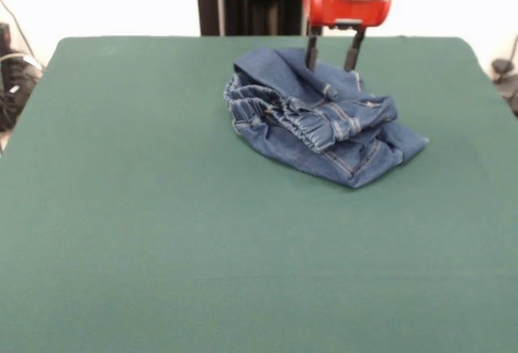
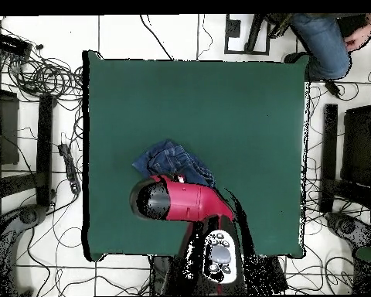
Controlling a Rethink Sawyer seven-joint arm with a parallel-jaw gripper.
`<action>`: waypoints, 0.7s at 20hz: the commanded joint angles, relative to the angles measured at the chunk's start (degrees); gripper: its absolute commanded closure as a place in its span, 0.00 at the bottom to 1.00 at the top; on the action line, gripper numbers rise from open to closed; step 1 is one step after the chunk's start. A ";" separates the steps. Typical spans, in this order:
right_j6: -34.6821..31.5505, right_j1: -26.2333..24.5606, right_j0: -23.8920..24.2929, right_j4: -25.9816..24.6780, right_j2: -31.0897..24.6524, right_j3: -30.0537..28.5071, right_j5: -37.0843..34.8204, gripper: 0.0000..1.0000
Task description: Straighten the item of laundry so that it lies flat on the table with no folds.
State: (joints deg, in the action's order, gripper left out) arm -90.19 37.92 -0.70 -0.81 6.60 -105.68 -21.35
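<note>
Over the desk the pincer (image 1: pixel 333 52) hangs with its two fingers parted and nothing between them, tips just above the jeans (image 1: pixel 320 116). These lie bunched, waistband doubled over, toward the far right corner. Denim is soft but thick; a leg hem looks the likeliest hold. Green felt desk (image 1: pixel 162 223) may drag; cables (image 2: pixel 34 73) litter the floor, a person (image 2: pixel 328 39) opposite.

A white tiled floor (image 2: pixel 181 27) surrounds the work area in the overhead view, strewn with black cables (image 2: pixel 42 73) that coil thickly at the upper left. Dark stands (image 2: pixel 43 147) flank both sides. At the top right edge a person's leg in blue trousers (image 2: pixel 321 39) shows. In the front view, more cables (image 1: pixel 12 78) lie at the left edge.
</note>
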 commanded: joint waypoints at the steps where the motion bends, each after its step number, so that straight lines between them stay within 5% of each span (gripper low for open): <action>1: -9.59 0.31 -1.00 2.49 -3.30 2.85 -5.70 0.00; 9: -8.87 2.09 -1.89 1.79 -2.78 6.47 -8.71 0.00; 14: -8.46 -1.78 -1.62 -0.42 -1.82 7.16 -3.95 0.00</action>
State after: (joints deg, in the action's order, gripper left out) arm -90.19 39.09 -1.18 -0.86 7.00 -100.50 -23.43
